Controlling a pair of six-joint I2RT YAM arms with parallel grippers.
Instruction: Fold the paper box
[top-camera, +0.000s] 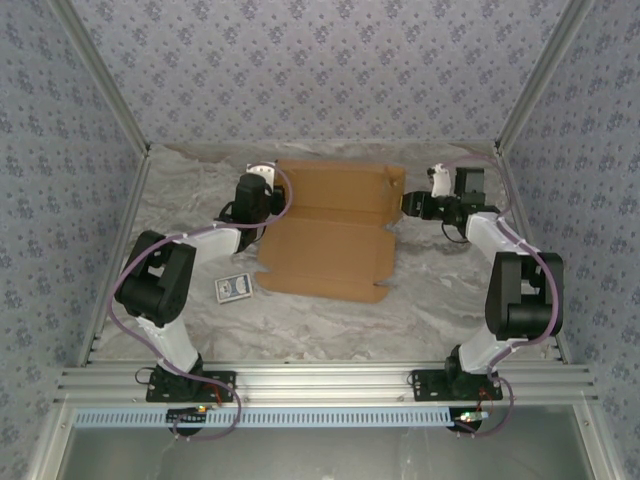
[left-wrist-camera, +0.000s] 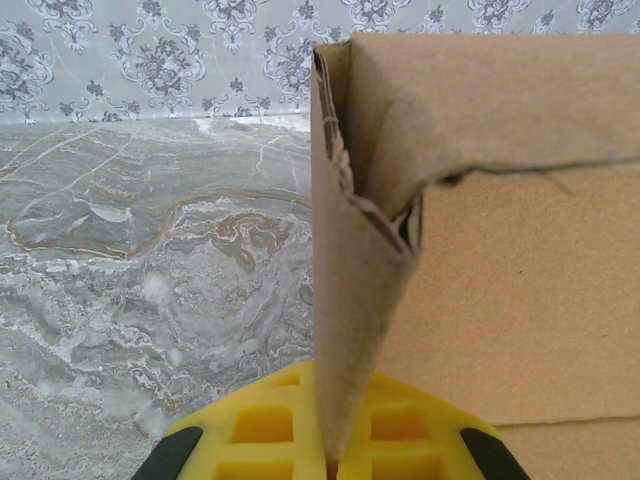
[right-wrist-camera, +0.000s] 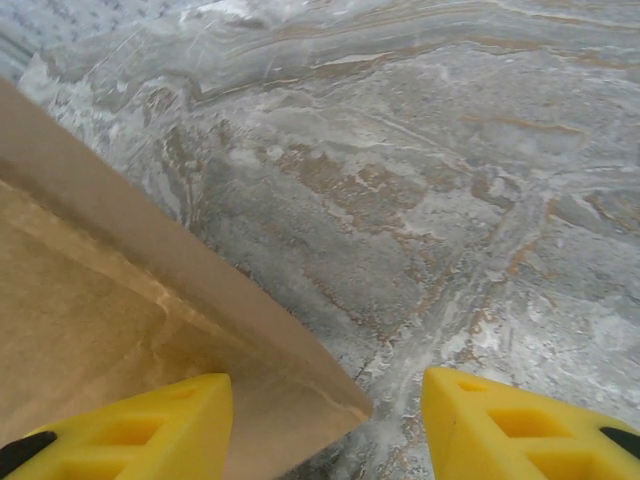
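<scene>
The left gripper (top-camera: 272, 188) sits at the left edge of the paper box (top-camera: 330, 232), towards its far corner, and in the left wrist view the gripper (left-wrist-camera: 335, 445) has its yellow fingers (left-wrist-camera: 265, 425) closed tight, with a thin cardboard flap pinched between them. That flap stands upright and is seen edge-on, rising from the fingers to the top of the view. At its upper end it meets another brown panel of the paper box (left-wrist-camera: 520, 300), which spreads away to the right. Left of the flap lies the bare marbled table (left-wrist-camera: 150, 250), with patterned wallpaper beyond it. Nearer the arm bases, just off the box's near left corner, a small blue-and-white card packet (top-camera: 233, 288) lies flat on the table (top-camera: 450, 290), apart from the cardboard. The box itself is in the middle of the table as an unprinted brown sheet. A crease runs across it from side to side, and small tabs show along its right edge and near edge. At the right edge, level with that crease, is the right gripper (top-camera: 404, 205). In the right wrist view the gripper (right-wrist-camera: 325, 430) has its jaws well apart, and a corner of the paper box (right-wrist-camera: 100, 330) reaches in from the left over the left finger (right-wrist-camera: 150, 425). The other finger (right-wrist-camera: 510, 425) stands clear of the cardboard, above the grey table (right-wrist-camera: 450, 200), so nothing is clamped.
</scene>
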